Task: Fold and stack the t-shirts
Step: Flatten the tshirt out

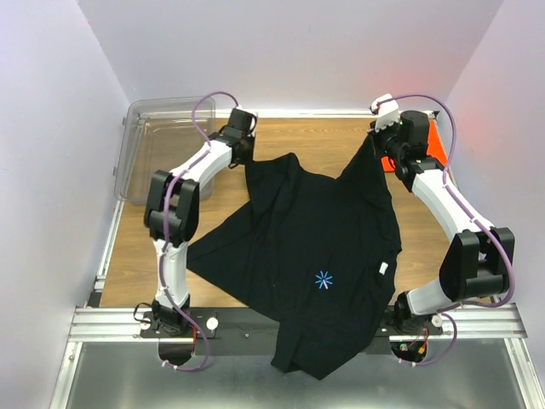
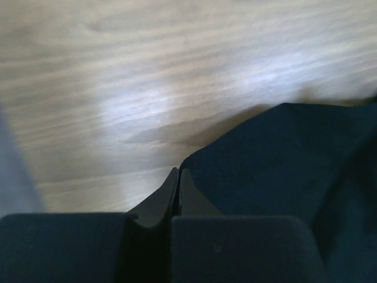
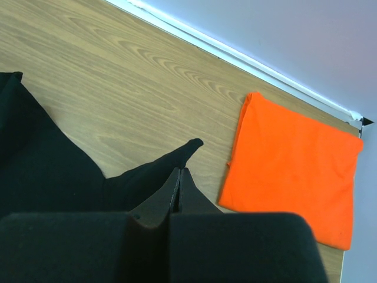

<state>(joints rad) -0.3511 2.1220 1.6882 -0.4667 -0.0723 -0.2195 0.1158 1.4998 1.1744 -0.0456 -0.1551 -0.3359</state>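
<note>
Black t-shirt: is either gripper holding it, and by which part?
Both hold the black t-shirt: the left gripper is shut on its far-left corner, the right gripper on its far-right corner, whose pointed tip pokes out beyond it.

A big black shirt [image 1: 315,256] with a small blue star [image 1: 324,279] lies on the counter [image 1: 145,247] and hangs over the near edge. The left tool [image 1: 247,158] pinches its far left corner. The right tool [image 1: 377,141] holds its far right corner up. An orange shirt [image 1: 436,141] lies behind the right arm. A clear bin [image 1: 136,145] sits far left.
</note>
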